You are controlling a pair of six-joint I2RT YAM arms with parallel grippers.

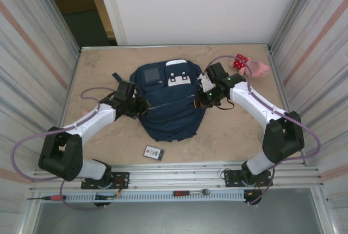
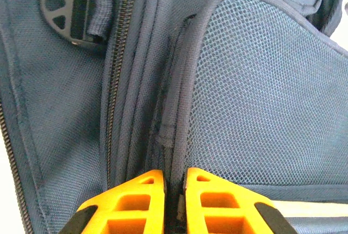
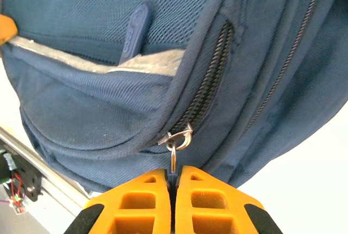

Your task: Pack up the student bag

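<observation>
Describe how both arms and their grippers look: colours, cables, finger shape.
Left arm and right arm match: white tubular links, chunky black joint housings, a lilac cable looping along each. The left gripper and right gripper both have orange moulded fingers with hollow ribbed cut-outs and black side trim.

There was one student bag [image 1: 173, 103], one pink plush toy [image 1: 251, 66] and one small card [image 1: 154, 152]. Two grippers were counted, the left gripper [image 1: 140, 105] and the right gripper [image 1: 202, 97], each with two orange fingers [image 2: 142, 201]. Red-handled tools numbered two: one screwdriver [image 1: 46, 196] and one ratchet [image 1: 191, 192]. Up close there was one black buckle [image 2: 68, 6] and one metal zipper pull [image 3: 174, 146].
</observation>
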